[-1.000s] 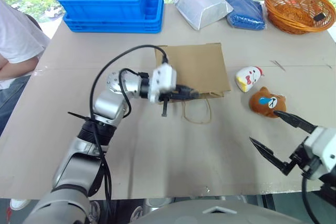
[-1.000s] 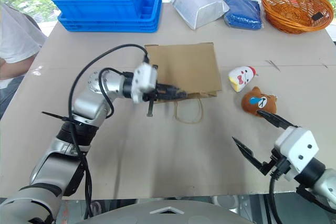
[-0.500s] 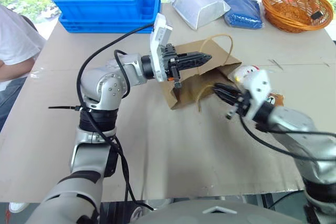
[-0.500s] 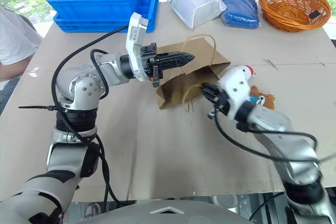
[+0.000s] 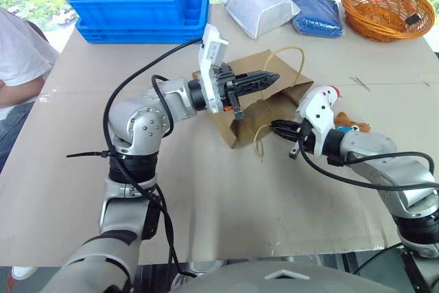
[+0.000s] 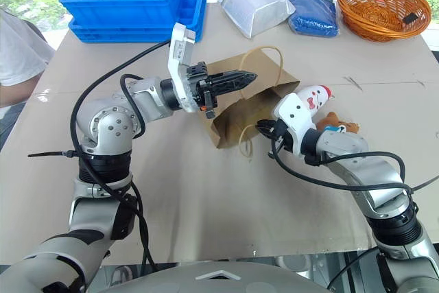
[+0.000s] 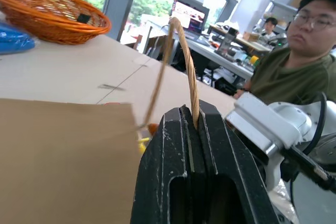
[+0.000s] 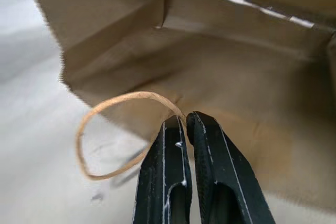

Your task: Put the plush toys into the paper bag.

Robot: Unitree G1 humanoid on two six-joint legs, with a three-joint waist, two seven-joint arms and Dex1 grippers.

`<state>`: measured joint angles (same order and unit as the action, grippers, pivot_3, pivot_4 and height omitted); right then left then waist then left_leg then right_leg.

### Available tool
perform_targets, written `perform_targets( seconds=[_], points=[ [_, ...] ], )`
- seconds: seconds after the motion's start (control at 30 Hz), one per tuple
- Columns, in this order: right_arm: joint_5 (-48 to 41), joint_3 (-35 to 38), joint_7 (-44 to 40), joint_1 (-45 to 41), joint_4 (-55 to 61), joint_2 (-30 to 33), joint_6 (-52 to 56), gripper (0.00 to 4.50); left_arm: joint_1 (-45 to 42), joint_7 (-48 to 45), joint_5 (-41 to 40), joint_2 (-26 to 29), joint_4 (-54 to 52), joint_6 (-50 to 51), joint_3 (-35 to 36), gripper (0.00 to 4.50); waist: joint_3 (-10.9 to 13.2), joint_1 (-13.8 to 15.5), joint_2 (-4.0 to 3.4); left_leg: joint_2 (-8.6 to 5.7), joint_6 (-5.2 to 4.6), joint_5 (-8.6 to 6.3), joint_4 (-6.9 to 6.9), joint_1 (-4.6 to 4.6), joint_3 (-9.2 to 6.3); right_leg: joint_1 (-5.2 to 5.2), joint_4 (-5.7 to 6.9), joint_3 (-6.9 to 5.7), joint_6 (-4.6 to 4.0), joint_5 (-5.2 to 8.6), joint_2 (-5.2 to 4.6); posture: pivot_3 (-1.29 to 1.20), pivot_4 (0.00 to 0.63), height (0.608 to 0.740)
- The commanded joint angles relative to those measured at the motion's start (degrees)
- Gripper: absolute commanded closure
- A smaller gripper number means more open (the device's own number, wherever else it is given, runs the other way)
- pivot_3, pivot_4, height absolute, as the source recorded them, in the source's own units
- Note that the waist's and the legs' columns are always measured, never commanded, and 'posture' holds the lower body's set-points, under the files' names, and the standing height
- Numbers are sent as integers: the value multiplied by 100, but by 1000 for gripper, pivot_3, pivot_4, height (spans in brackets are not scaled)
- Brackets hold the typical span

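The left gripper (image 5: 273, 74) has lifted the paper bag (image 5: 264, 111) open; the right gripper (image 5: 275, 127) swung in, clamping its lower handle (image 8: 113, 129).

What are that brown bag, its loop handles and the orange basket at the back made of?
The paper bag looks like matte brown kraft paper: it creases and folds stiffly. Its handles seem to be twisted tan paper cord, going by the spiral strands. The basket appears woven, wicker or perhaps plastic strips; its slight sheen leaves that open.
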<state>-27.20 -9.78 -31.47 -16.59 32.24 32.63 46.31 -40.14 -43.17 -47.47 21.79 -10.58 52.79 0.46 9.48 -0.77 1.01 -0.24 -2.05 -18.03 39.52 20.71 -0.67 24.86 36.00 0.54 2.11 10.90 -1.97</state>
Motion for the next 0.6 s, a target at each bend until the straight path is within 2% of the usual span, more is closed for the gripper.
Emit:
perform_targets(
  seconds=[0.03, 0.1, 0.2, 0.3, 0.4, 0.53, 0.6],
  points=[
    [-755, 807, -237, 243, 504, -122, -119, 4430, 9, 101, -174, -20, -222, 25, 186, 4500, 0, 9, 0, 0, 0, 0, -1, 0, -6, 0, 1, -1, 0, 0, 1, 0, 150, 740],
    [-2064, 1632, -357, 485, 885, -300, -165, 4430, 21, 140, -188, -28, -259, 36, 185, 4500, 0, 17, 0, 1, 0, 0, -1, 3, -10, -1, 0, -1, 0, 0, 0, 0, 150, 740],
    [-3803, 2524, -278, 740, 1242, -147, -122, 4430, 31, 177, -202, -34, -275, 45, 198, 4500, 0, 34, 0, 1, -20, -12, -1, 6, -12, -1, -2, -2, 1, 0, -3, 0, 150, 740],
    [-4603, 2876, -30, 885, 1365, 156, -135, 4430, 36, 203, -219, -36, -283, 42, 197, 4500, 0, 36, 0, -2, -25, -15, -1, 3, -10, -5, -5, -5, 6, -3, -6, 0, 150, 740],
    [-4563, 2629, 343, 615, 1261, 99, -279, 4430, 37, 221, -237, -48, -274, 37, 191, 4500, 0, 3, 0, -2, -26, -15, -1, -1, -2, -6, -4, 1, 6, -3, -3, 0, 150, 740],
    [-2858, 1503, 805, 132, 702, 24, -386, 4430, 12, 244, -265, -53, -229, 41, 235, 4500, 0, -15, -1, 1, -25, -14, -1, -12, 13, -5, 2, 14, 6, -3, 6, 0, 150, 740],
    [-1936, 811, 748, 25, 353, 1, -663, 4430, 6, 275, -285, -73, -215, 42, 248, 4500, 0, 1, -1, 0, -23, -13, -1, -11, 12, -5, 2, 12, 6, -3, 8, 0, 150, 740]
  ],
)
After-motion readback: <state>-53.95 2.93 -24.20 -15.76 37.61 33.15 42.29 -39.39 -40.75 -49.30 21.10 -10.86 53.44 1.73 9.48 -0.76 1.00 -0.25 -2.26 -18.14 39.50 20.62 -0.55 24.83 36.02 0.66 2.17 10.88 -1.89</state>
